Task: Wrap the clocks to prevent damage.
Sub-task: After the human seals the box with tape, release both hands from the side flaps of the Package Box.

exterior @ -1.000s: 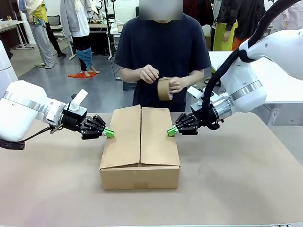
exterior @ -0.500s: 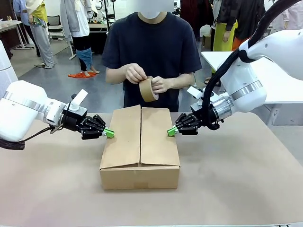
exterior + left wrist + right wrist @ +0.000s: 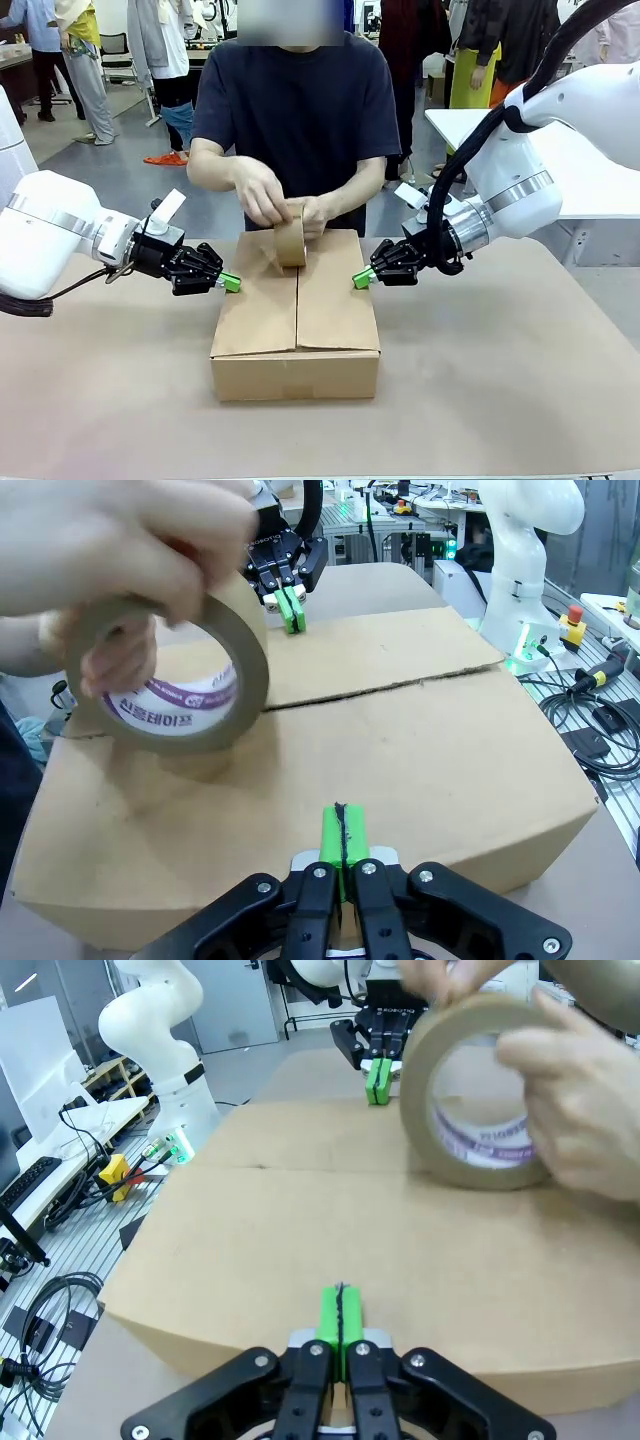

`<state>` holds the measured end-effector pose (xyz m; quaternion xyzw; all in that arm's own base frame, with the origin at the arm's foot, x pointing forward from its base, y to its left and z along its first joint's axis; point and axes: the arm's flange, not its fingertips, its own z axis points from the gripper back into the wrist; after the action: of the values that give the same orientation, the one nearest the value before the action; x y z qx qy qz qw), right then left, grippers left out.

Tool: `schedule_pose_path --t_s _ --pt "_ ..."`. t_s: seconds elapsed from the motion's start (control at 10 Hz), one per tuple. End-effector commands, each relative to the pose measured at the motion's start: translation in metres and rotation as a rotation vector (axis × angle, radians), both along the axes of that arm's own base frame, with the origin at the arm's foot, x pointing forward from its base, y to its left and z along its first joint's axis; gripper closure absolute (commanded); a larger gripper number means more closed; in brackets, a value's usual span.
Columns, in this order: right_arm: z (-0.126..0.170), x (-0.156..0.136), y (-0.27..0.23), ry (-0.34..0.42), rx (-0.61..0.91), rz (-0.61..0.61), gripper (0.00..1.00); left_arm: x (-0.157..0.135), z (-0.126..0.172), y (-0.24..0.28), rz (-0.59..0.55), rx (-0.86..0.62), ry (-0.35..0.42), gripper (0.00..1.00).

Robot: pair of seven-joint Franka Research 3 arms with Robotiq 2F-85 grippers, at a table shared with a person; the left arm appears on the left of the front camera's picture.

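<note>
- The cardboard box (image 3: 296, 315) is plain brown corrugated board, matte and rectangular. It sits mid-desk with its long sides running from the near edge toward the far edge.
- Its two top flaps are folded shut and meet along a straight seam (image 3: 297, 300) with slightly ragged edges. Anything inside is hidden.
- The desk (image 3: 500, 380) has a flat, dull tan surface.
- The tape roll (image 3: 290, 243) is a ring of smooth brown packing tape with a pale core carrying purple print. It stands on edge at the far end of the seam, at the lid.
- The person's right hand (image 3: 262, 193) grips the roll from above, and the person's left hand (image 3: 318, 216) holds its other side.
- The hands and roll cover the far end of the seam.
- The left gripper (image 3: 231, 282) has black ribbed links, and its fingers are pressed together green pad to green pad, holding nothing. The tips sit at the box's left top edge; I cannot tell whether they touch it.
- The right gripper (image 3: 361, 278) is the same, with its fingers closed on nothing, at the box's right top edge opposite the left one.
- Black cables (image 3: 40, 1310) lie on the slotted metal platform beside the desk.
- A white table (image 3: 590, 170) stands behind the right arm.
- Other people stand farther back.
</note>
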<state>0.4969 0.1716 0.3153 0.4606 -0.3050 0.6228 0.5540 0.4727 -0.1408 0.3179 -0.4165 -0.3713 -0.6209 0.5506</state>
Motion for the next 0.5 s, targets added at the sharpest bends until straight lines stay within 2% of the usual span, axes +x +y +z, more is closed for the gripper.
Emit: schedule_pose_path --t_s 0.0,0.4 --pt "-0.0041 -0.0009 0.0000 0.000 0.000 -0.008 0.99 -0.0002 -0.0020 -0.0024 -0.002 0.002 0.001 1.00" --pt "-0.0041 -0.0009 0.0000 0.000 0.000 -0.008 0.99 -0.0002 -0.0020 -0.0024 -0.002 0.002 0.001 1.00"
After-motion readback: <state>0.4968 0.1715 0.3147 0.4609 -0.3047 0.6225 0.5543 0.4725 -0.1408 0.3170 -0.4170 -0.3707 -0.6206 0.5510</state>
